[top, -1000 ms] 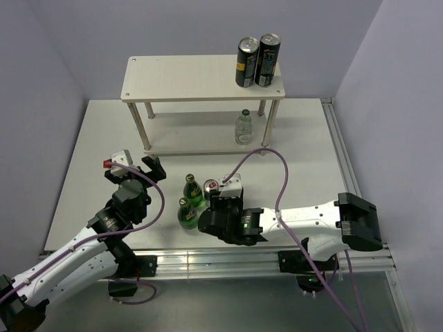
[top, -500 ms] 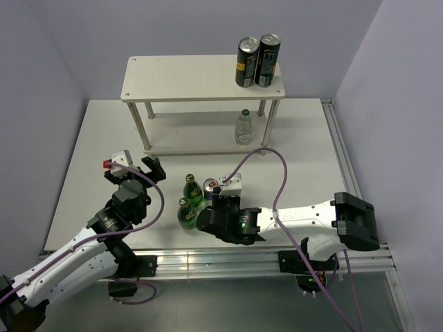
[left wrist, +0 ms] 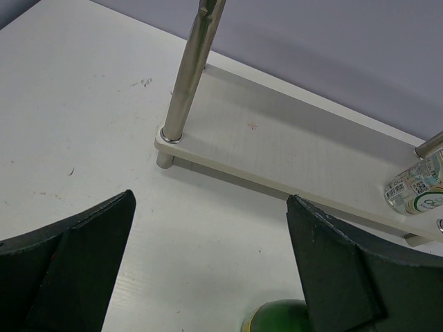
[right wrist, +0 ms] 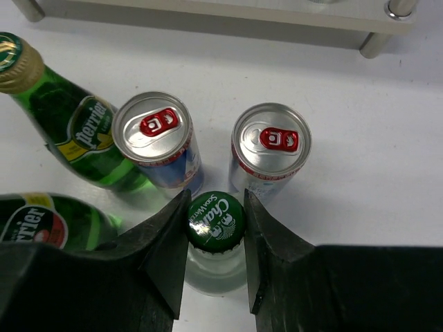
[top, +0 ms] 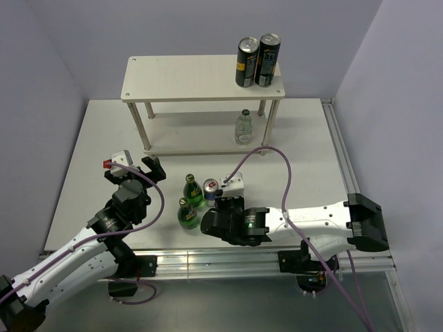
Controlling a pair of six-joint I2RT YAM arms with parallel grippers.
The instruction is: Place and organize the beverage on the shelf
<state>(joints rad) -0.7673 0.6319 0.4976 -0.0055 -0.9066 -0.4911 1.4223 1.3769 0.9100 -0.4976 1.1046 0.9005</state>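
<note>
The desk (top: 304, 159) is a white, matte surface with a few faint scuffs, edged by a metal rail (top: 228, 261) along its near side and another along its right. On its far half stands the shelf (top: 187, 77), resting on four thin legs. Toward the near middle a cluster of drinks stands upright on the bare desk. It includes a green glass bottle (top: 192, 191) and, just nearer the rail, a second green glass bottle (top: 185, 214). To their right are the left can (right wrist: 154, 131) and the right can (right wrist: 270, 145), side by side and slightly apart. A clear green-capped bottle (right wrist: 215, 220) stands just on the near side of both cans.
</note>
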